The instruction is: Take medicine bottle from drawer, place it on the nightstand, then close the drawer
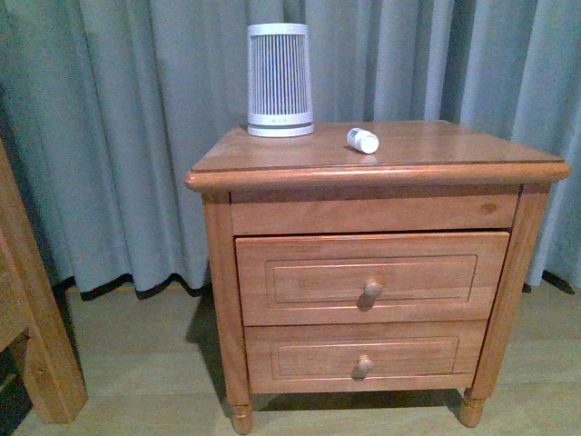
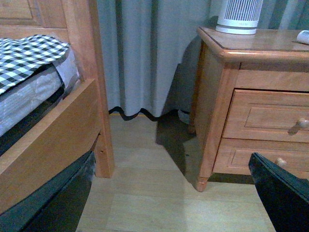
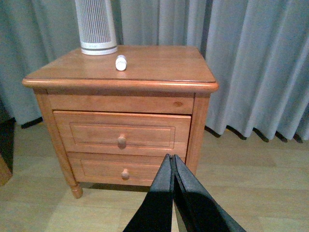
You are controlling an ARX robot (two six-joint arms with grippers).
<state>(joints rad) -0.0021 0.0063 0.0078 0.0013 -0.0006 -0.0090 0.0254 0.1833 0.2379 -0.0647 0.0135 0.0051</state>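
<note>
The medicine bottle lies on its side on the nightstand top, beside the ribbed white device; it also shows in the right wrist view and at the edge of the left wrist view. The drawer, the taller upper front with a round knob, is closed flush; it also shows in the right wrist view. Neither gripper shows in the front view. My left gripper is open and empty, low above the floor beside the nightstand. My right gripper is shut and empty, well in front of the nightstand.
A tall white ribbed device stands at the back of the top. The shorter lower drawer is closed. Grey curtains hang behind. A wooden bed frame with a checked cover stands beside the nightstand; its leg shows in the front view.
</note>
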